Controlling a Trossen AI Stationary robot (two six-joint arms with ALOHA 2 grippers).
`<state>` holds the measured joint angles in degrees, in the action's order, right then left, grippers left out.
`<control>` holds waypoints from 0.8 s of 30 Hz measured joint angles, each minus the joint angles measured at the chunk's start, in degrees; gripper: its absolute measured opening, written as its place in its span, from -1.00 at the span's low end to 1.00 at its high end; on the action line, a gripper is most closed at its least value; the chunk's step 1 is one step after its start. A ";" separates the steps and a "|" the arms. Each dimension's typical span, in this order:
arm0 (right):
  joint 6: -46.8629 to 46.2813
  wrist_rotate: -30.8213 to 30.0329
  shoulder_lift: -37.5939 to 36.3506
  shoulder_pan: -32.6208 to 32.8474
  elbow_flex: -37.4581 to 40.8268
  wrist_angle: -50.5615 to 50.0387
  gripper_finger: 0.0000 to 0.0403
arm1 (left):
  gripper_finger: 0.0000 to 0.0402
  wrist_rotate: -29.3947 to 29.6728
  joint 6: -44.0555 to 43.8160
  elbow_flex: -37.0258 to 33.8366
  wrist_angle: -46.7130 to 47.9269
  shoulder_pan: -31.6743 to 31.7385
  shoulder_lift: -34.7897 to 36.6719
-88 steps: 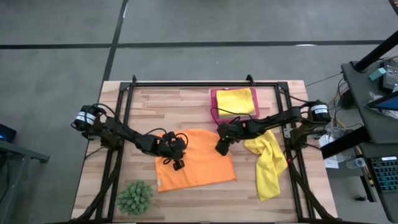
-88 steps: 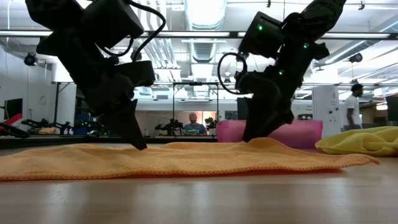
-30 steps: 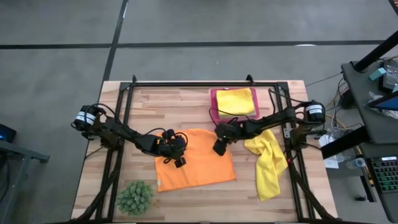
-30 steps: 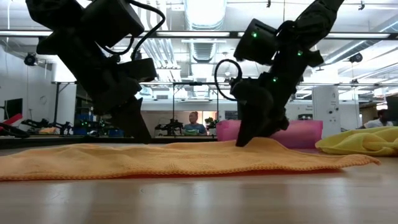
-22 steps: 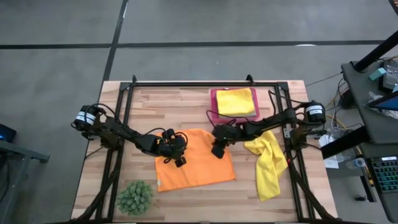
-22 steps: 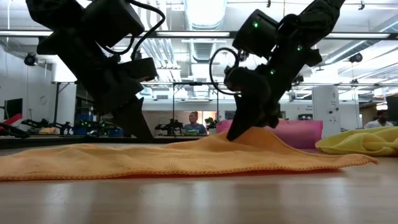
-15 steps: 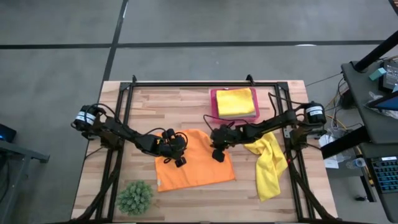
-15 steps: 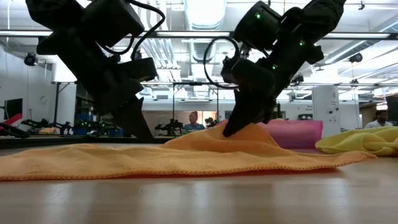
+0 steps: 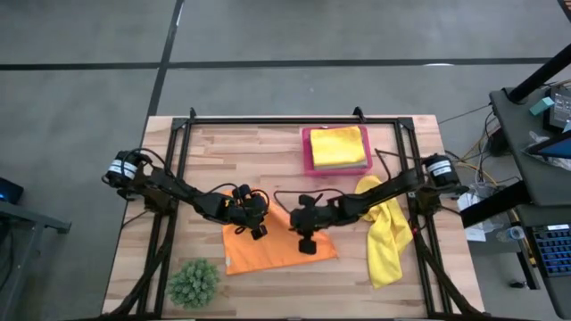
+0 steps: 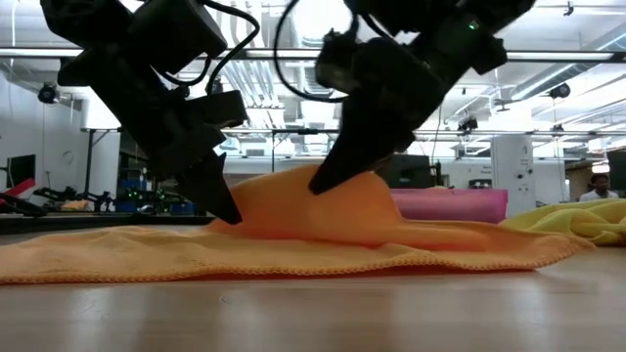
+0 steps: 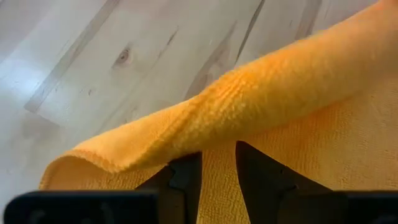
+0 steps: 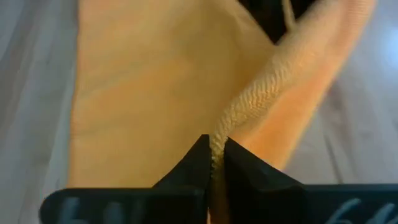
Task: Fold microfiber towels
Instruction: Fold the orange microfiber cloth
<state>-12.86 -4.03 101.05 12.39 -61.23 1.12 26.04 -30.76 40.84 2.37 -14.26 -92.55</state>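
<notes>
An orange towel lies near the table's middle. Its far part is raised in a hump and its near part is flat on the wood. My left gripper is partly open at the towel's left part, and a rolled fold lies over its fingertips. My right gripper is shut on the towel's raised edge, right of the left gripper. A crumpled yellow towel lies at the right. A folded yellow towel sits in the pink tray. My left gripper holds its two fingers apart over the orange towel, slanting down from the table's left. The cloth there sits low, close to the table. My right gripper pinches an edge of the orange towel between its two fingers. They slant down from the table's right. That edge is lifted clear of the table, and the cloth falls away from it onto the flat part.
A spiky green plant ball stands at the near left corner. A black frame runs along the far edge and down both sides. Bare wood lies far left and along the near edge.
My right gripper has shut on the orange towel's far right part. It has lifted that part and carried it toward the table's left and near edge, rolling as it went. The towel's far part has risen and folded toward its near part, which stayed flat.
</notes>
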 joint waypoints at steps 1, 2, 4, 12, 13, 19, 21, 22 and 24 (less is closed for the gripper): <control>0.00 0.00 1.00 0.25 -1.34 -1.10 -0.82 | -0.58 0.00 0.01 0.00 0.01 0.00 0.00; -0.01 0.00 1.93 0.40 -2.82 -2.77 -0.77 | -0.58 0.00 0.03 0.00 0.08 0.00 0.00; 0.25 0.09 3.93 0.81 -5.72 -6.26 -0.66 | -0.58 -0.05 0.04 0.00 0.66 0.00 0.03; 3.19 4.72 10.30 2.79 -15.56 -11.97 -0.33 | -0.58 -1.39 -0.48 0.35 8.65 0.00 3.06; 3.47 4.70 11.20 2.77 -16.86 -13.45 -0.30 | -0.58 -1.49 -0.49 0.35 9.27 0.00 3.67; 3.98 4.48 14.27 2.88 -22.07 -19.03 -0.22 | -0.58 -4.36 -0.44 0.39 9.98 -0.11 7.98; 4.00 4.43 14.35 2.97 -22.34 -20.23 -0.22 | -0.58 -6.65 -0.42 0.51 12.44 -0.11 9.82; 4.00 4.22 14.35 2.97 -22.34 -20.06 -0.22 | -0.58 -7.71 -0.46 0.60 13.73 -0.11 10.91; 3.98 3.90 14.15 2.88 -22.34 -19.91 -0.22 | -0.58 -9.53 -1.32 0.85 15.16 -0.13 12.83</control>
<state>-8.88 -0.13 115.19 15.27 -83.57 -18.79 16.52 -32.08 41.69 17.53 -14.39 -79.72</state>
